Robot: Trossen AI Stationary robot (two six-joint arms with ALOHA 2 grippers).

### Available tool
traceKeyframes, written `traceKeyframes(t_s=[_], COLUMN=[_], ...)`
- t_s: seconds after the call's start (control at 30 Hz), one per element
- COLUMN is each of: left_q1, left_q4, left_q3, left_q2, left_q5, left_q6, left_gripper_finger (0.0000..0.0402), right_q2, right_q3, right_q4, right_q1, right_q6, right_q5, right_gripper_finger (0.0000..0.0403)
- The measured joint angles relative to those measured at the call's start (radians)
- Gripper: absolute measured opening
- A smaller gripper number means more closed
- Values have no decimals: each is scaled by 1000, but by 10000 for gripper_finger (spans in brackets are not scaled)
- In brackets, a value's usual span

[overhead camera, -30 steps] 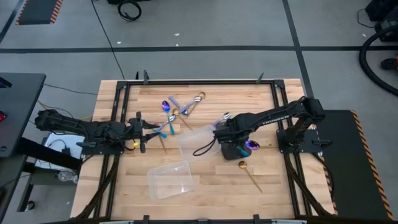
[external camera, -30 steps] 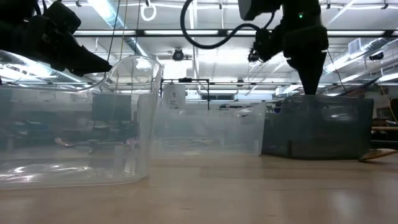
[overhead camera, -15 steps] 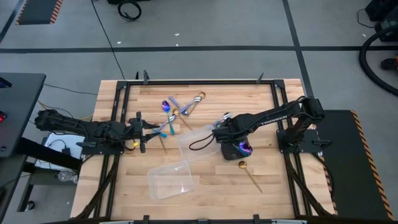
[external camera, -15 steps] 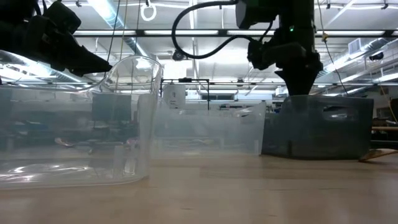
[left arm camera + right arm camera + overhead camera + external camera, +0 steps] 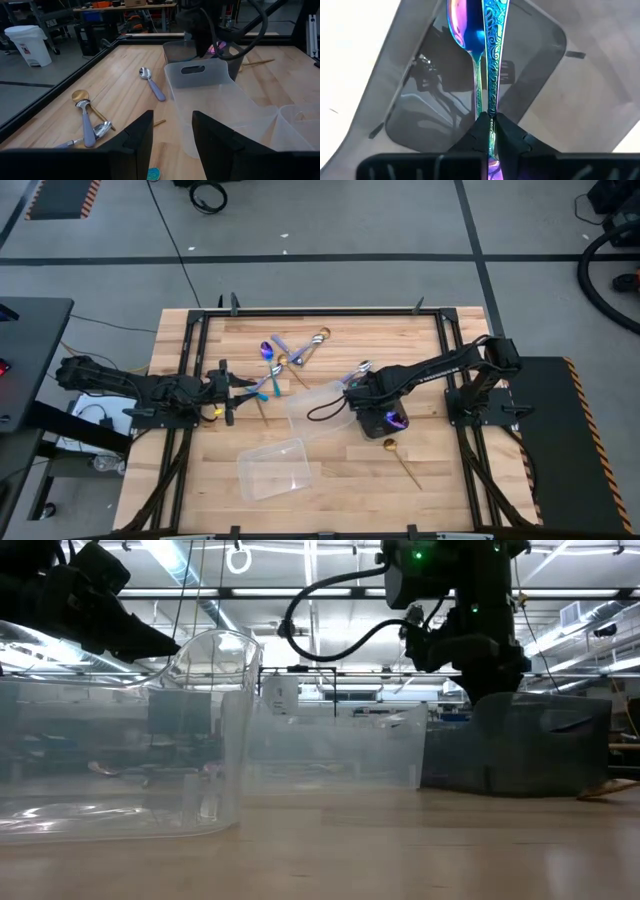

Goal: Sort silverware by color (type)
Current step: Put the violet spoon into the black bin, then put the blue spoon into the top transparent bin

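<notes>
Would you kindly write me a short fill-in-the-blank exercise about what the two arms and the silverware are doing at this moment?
1. The right gripper is shut on an iridescent utensil held over the ____ container.
2. A single ____ spoon lies on the table beside that container.
3. The left gripper is ____ and holds nothing.
4. The two clear containers look ____ of silverware.

Missing words: dark; gold; open; empty
</notes>
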Motion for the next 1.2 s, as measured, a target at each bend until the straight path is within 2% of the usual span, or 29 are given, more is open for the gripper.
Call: traceKeyframes(t_s=[0.3,0.53,0.7,0.9,1.1,1.2], left_q1=[0,0,0,0,0,0], left_q4=[0,0,0,1,0,1], left_q3=[0,0,0,0,0,0], left_q2=[0,0,0,0,0,0], left_q5=[0,0,0,0,0,0], left_q6=[0,0,0,0,0,-1], left_gripper_finger=[144,144,144,144,144,144], right_q2=[0,-9,-10,-10,-9,-10], right_q3=[0,65,159,228,240,240], right_q4=[17,-47,-63,-35,133,236], right_q1=[-7,-31,-54,-71,-93,-111], right_q6=[-26,-75,-256,-351,-618,-697], right_q5=[-32,-55,7,122,136,122], right_gripper_finger=[90,108,107,107,107,107])
